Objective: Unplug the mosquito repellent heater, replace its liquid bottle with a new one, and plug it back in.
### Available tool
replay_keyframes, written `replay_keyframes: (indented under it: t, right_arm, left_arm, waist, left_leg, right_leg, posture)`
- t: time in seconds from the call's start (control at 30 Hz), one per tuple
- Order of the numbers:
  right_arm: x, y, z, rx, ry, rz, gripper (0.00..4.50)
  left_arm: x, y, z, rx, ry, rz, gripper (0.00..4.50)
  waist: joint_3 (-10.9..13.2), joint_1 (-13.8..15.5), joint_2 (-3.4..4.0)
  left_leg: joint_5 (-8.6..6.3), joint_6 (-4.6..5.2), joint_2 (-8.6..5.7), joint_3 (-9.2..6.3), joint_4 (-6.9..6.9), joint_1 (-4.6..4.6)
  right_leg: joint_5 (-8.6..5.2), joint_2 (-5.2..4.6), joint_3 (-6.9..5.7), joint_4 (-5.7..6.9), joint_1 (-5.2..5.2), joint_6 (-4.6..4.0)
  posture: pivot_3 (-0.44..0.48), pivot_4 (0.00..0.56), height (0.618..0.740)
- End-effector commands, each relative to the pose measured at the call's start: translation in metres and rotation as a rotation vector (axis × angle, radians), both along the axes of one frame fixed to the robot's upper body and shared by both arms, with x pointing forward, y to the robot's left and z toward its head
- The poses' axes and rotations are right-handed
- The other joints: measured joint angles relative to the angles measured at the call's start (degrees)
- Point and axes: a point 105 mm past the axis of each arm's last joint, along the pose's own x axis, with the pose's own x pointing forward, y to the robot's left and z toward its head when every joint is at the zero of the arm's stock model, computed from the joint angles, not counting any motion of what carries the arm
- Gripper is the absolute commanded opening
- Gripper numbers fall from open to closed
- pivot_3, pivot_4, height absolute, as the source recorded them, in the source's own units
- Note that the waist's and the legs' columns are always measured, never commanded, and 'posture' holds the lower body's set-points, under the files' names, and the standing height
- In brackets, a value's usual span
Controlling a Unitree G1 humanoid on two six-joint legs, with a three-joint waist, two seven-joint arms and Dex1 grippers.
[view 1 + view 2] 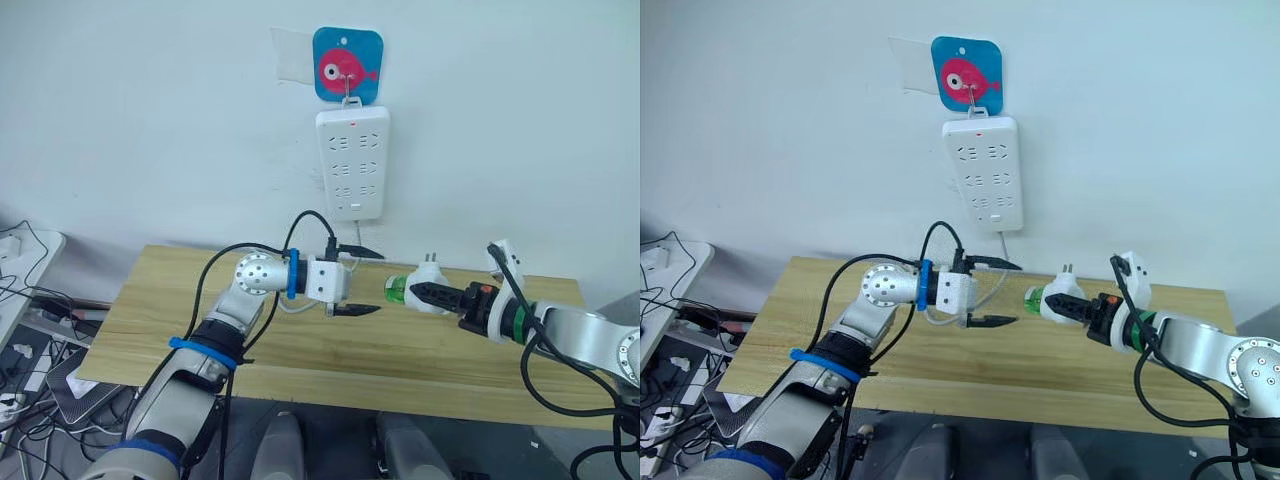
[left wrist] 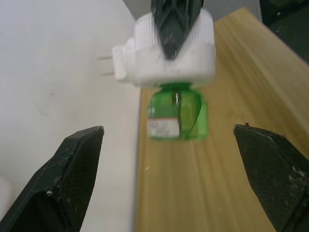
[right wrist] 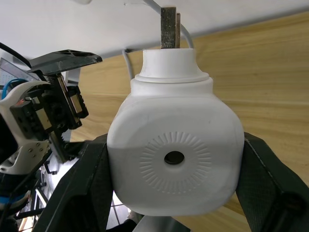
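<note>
- White plastic, the mosquito repellent heater (image 1: 428,288) is unplugged and clamped between the two fingers of my right pincer (image 1: 432,294), held above the wooden worktop (image 1: 150,300) toward its back edge.
- Green and translucent, the liquid bottle (image 2: 176,115) remains screwed into the heater's collar, so I judge the old bottle not yet removed.
- Long axis of the heater and bottle lies roughly level, running 3 to 9 o'clock across the head view: bottle end toward 9, my right wrist toward 3. The plug pins (image 1: 431,257) stand up toward 12.
- My left pincer (image 1: 356,281) is released, fingers spread wide, one finger high and one low.
- Key relation: the bottle lies at 3 o'clock from my left pincer, near but apart, with a clear gap between. In the left wrist view it sits centred between my spread fingers (image 2: 72,164), further ahead of them.
- Judgement: the left arm is the free one and is lined up with the bottle. The coming move should be a straight advance toward 3 o'clock, then a close on the bottle body.
- Open room: bare worktop below the gap; nothing stands between the two pincers.
- Edges: the wall and the hanging power strip (image 1: 352,163) sit at 12 o'clock, well above both pincers. A thin white cable (image 1: 296,306) lies on the worktop just below my left pincer.
- Risk, as I judge it: the bottle is smooth and short, so a shallow grip could slip while twisting.
</note>
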Motion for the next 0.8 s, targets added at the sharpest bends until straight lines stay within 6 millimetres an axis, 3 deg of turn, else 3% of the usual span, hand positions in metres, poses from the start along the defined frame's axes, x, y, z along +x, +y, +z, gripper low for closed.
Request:
replay_keyframes:
  t: [0.03, 0.3, 0.4, 0.6, 0.8]
  right_arm:
    - [0.0, 0.008, 0.016, 0.013, -0.058, 0.022, 2.97]
    - [0.0, 0.016, 0.019, 0.023, -0.073, 0.033, 2.97]
    - [0.0, 0.019, 0.02, 0.035, -0.074, 0.031, 2.97]
    - [0.001, 0.019, 0.019, 0.034, -0.069, 0.029, 2.97]
    - [0.002, 0.021, 0.02, 0.039, -0.073, 0.026, 2.97]
  left_arm:
    - [-0.005, -0.012, 0.006, 0.011, 0.032, 0.009, 4.5]
    - [0.003, -0.027, -0.001, 0.071, 0.044, 0.093, 4.5]
    - [0.006, -0.03, 0.001, 0.068, 0.036, 0.114, 3.93]
    - [0.007, -0.025, -0.006, 0.118, 0.028, 0.123, 2.24]
    - [0.008, -0.024, -0.009, 0.12, 0.037, 0.121, 2.24]
  waist:
    - [0.0, 0.0, 0.0]
    - [0.0, 0.0, 0.01]
    - [0.0, 0.0, 0.01]
    - [0.0, 0.0, 0.02]
    - [0.0, 0.0, 0.02]
  left_leg:
    - [0.0, 0.0, 0.0, 0.0, 0.0, 0.01]
    - [0.0, 0.0, -0.01, 0.0, 0.0, 0.02]
    - [0.0, 0.0, -0.01, 0.0, 0.0, 0.01]
    - [0.0, 0.0, -0.01, 0.01, 0.0, 0.03]
    - [0.0, 0.0, -0.01, 0.01, 0.0, 0.02]
  right_leg:
    - [0.0, 0.0, 0.0, 0.02, 0.0, 0.0]
    - [0.0, 0.01, 0.0, 0.02, 0.0, 0.0]
    - [0.0, 0.0, 0.01, 0.01, 0.0, 0.0]
    - [0.0, 0.0, 0.02, 0.02, 0.0, 0.0]
    - [0.0, 0.0, 0.02, 0.02, 0.0, 0.0]
  posture:
    - [-0.015, 0.184, 0.74]
    - [-0.018, 0.183, 0.74]
    - [-0.022, 0.183, 0.74]
    - [-0.022, 0.183, 0.74]
    - [-0.028, 0.181, 0.74]
